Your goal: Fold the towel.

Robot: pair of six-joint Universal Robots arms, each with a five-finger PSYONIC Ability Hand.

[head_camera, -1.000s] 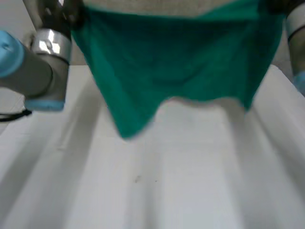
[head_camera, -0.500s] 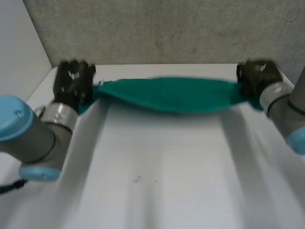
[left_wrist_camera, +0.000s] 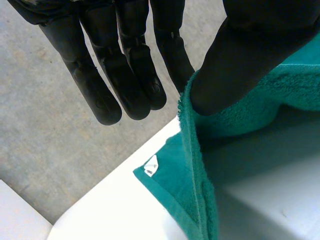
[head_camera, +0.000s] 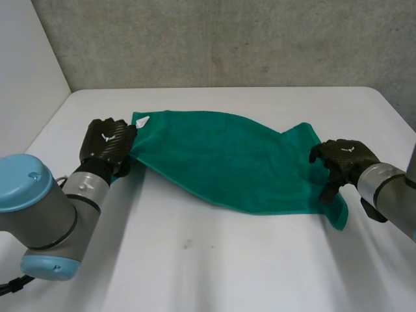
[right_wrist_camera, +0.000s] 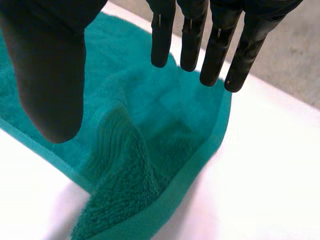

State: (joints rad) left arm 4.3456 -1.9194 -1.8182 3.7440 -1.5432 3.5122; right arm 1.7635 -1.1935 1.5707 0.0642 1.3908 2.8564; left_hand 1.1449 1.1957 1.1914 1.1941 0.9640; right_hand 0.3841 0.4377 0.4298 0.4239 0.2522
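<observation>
Across the far half of the smooth white table [head_camera: 214, 273] you have a dark green terry towel [head_camera: 221, 159] lying opened out, its long side running from one hand to the other. It is not quite flat. Its near edge curves, and the end by the right hand is bunched and trails toward you in a small point. A small white tag [head_camera: 143, 121] sticks out at the far corner on the left.

Your robot's black left hand [head_camera: 107, 144] sits at the towel's left end, just nearer to you than the tag corner. From its wrist camera, the forefinger is closed against the thumb [left_wrist_camera: 240, 60]. A raised fold of the towel's edge is held between them.

Your robot's black right hand [head_camera: 343, 159] is at the towel's right end. From its wrist camera it is spread wide, with straight fingers [right_wrist_camera: 215, 45] and the thumb [right_wrist_camera: 50, 80] well apart above the cloth. A soft ridge of towel rises beneath the thumb.

Behind the table's far edge stands a rough grey wall [head_camera: 227, 39], and a plain white side panel [head_camera: 26, 71] closes the left side. The tabletop has rounded far corners and a tiny dark speck [head_camera: 187, 244] near its middle. The grey left arm [head_camera: 39, 214], with its light-blue cap, fills the near left.
</observation>
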